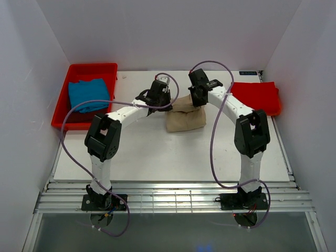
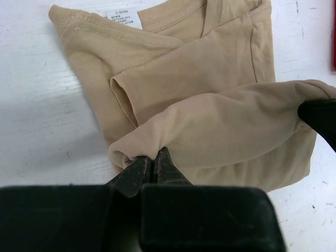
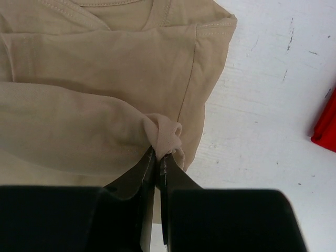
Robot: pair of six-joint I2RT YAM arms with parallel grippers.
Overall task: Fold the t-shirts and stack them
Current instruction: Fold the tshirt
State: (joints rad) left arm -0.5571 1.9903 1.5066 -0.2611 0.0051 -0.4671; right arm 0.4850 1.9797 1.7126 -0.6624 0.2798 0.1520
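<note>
You've got both arms on the tan t-shirt (image 1: 185, 119), which lies partly folded in the middle of the white table (image 1: 173, 157), between the two wrists. Your left gripper (image 2: 152, 160) has its jaws squeezed together on a pinch of tan cloth at one end of a raised fold. Your right gripper (image 3: 158, 156) is clamped the same way on a small bunched knot of the fabric at the other end. Between the two pinches a band of the shirt is lifted and pulled across above the flat layers underneath. From the left wrist you can see the neckline and a white label (image 2: 124, 18) at the far edge, with a short sleeve (image 2: 157, 89) folded in over the body. Off to your right, the red t-shirt (image 1: 255, 96) lies folded at the far right of the table, well apart from the tan one. On your left, the blue t-shirt (image 1: 88, 94) sits folded inside the red plastic tray (image 1: 92, 69).
</note>
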